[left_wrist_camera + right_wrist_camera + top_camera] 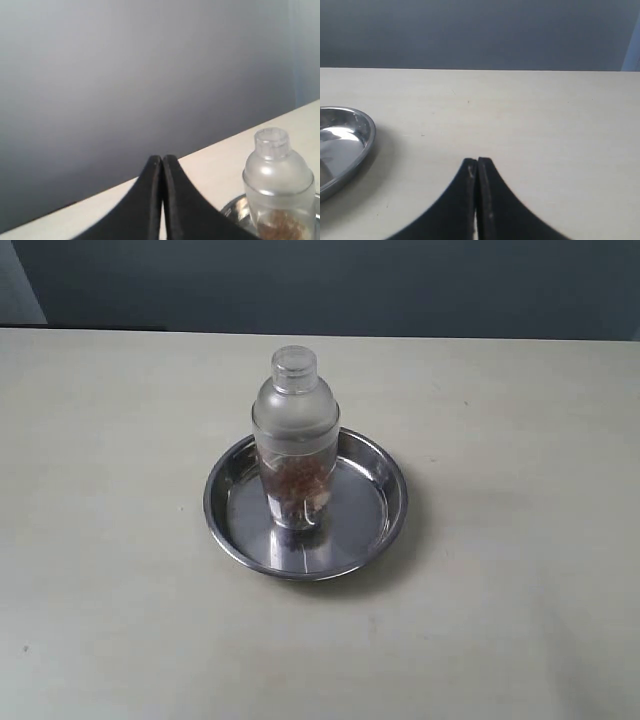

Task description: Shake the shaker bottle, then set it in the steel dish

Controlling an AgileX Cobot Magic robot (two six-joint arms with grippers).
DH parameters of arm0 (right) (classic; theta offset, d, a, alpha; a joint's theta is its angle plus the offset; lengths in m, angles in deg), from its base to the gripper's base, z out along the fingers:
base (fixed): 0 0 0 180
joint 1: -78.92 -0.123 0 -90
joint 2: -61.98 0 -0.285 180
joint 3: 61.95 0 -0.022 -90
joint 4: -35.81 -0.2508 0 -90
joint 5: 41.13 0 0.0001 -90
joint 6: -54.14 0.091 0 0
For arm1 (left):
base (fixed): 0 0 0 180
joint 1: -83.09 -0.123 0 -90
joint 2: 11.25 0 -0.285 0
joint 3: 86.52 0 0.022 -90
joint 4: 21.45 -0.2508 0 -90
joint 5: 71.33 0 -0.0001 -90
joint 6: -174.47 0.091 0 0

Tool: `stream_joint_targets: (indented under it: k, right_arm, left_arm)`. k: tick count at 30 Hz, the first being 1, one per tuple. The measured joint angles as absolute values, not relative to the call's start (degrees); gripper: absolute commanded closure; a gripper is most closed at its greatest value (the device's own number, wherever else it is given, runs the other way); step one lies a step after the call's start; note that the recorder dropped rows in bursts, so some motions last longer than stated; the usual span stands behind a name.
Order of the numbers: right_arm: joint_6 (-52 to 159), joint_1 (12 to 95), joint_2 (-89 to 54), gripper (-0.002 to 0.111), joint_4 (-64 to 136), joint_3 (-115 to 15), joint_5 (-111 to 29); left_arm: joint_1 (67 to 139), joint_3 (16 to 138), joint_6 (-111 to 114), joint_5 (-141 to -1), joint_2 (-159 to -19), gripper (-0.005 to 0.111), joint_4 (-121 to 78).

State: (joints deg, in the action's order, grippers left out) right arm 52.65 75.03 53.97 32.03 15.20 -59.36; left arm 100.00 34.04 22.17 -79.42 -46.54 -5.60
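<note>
From my station I see the shaker bottle point(294, 440) standing upright inside the steel dish point(398, 492), its base on the flat bottom a little back of centre and clear of the rim all round. The bottle is frosted clear plastic: a tapered body, a domed shoulder and a small cylindrical cap point(294, 365) on top. Brown granules point(298, 478) lie in the lower part of the body, and the upper part looks cloudy and unfilled. The dish is round, shallow and shiny, with a low rolled rim. It is far wider than the bottle, and its polished floor mirrors the bottle's base. It sits near the middle of the pale table point(120, 540).

I count one bottle, one dish and two claws.

On the left wrist feed, the left claw point(162, 159) has its two dark fingers pressed together at the tips, gripping nothing. The bottle and a sliver of the dish sit off to one side of it, apart from the fingers. On the right wrist feed, the right claw point(477, 161) is likewise pinched closed and empty. It is above bare table, with the dish's edge off to its side.
</note>
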Motion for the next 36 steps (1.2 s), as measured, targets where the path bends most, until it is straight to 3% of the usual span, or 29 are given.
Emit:
stream_joint_targets:
  k: [7,14,36]
  right_arm:
    - [52.65,75.03,53.97,0.109,32.03,15.20,-59.36]
    - [52.65,75.03,53.97,0.109,32.03,15.20,-59.36]
    - [52.65,75.03,53.97,0.109,32.03,15.20,-59.36]
  left_arm:
    - [86.51,31.39,6.16,-55.20,-33.58,0.106,-17.23]
    - [79.23,27.42,3.52,-47.31,-25.04,0.106,-18.40]
    - [77.99,16.51,-4.98,-52.30,-19.33,0.106,-19.79]
